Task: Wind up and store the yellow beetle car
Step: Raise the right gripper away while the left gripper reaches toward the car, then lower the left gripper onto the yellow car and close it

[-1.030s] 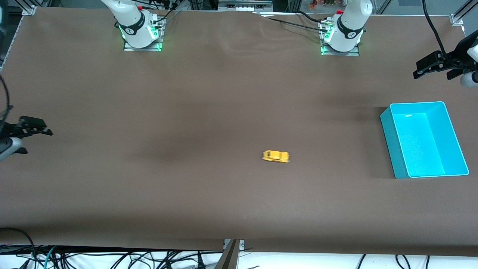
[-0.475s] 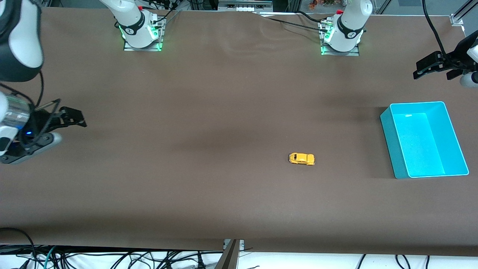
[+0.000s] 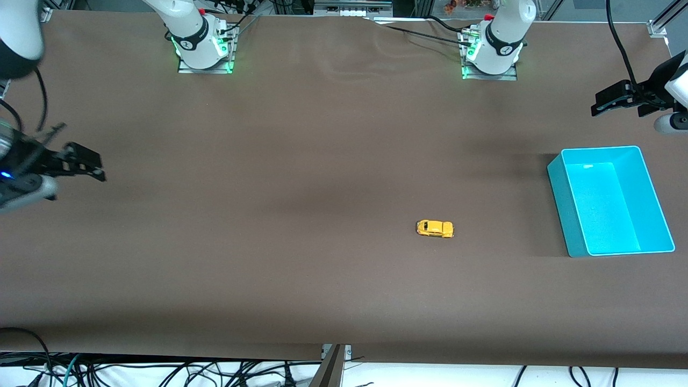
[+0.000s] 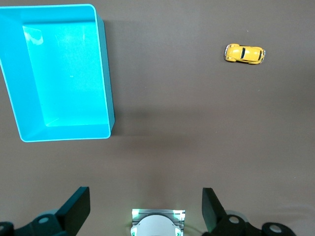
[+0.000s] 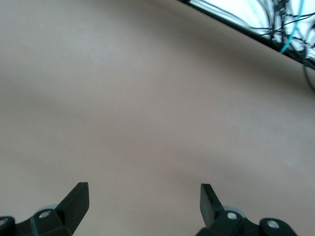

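On the table (image 3: 301,161), front view: yellow beetle car (image 3: 435,228) sitting on its wheels beside turquoise bin (image 3: 650,193); left gripper (image 3: 618,99) and right gripper (image 3: 80,161) hanging wide open, empty, well apart from it.

Left wrist view: car (image 4: 244,53) looking light, rigid, slick-shelled, likely rolling; calling for pinching across the flanks.

Right wrist view: fingers (image 5: 76,199) spread, showing bare table and cables past its edge.

The right gripper (image 5: 143,196) hangs over bare brown table (image 5: 147,98), its two dark fingers (image 5: 76,199) spread wide apart. Cables (image 5: 275,19) show past the table's edge.
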Tool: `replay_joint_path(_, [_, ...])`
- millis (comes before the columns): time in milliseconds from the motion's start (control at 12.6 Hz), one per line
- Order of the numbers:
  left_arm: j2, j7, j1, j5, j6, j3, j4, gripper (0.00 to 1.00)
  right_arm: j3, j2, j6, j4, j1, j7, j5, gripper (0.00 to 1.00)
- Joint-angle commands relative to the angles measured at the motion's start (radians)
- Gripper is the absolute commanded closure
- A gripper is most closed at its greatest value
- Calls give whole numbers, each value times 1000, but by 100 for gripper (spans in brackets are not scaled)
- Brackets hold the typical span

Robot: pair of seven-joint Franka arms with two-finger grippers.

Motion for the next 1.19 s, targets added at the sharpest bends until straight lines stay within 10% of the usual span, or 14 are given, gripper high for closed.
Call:
replay_joint_path(0, [3, 2, 8, -23, -23, -7, 26, 0, 6, -116, 39, -161, -59, -3, -4, 0])
replay_joint_path(317, [8, 14, 8, -46, -12, -7, 26, 0, 9, -245, 21, -323, -72, 59, -12, 0])
replay_joint_path(1109, [273, 12, -273, -60, 385, -3, -101, 0, 6, -204, -2, -332, -73, 198, -24, 0])
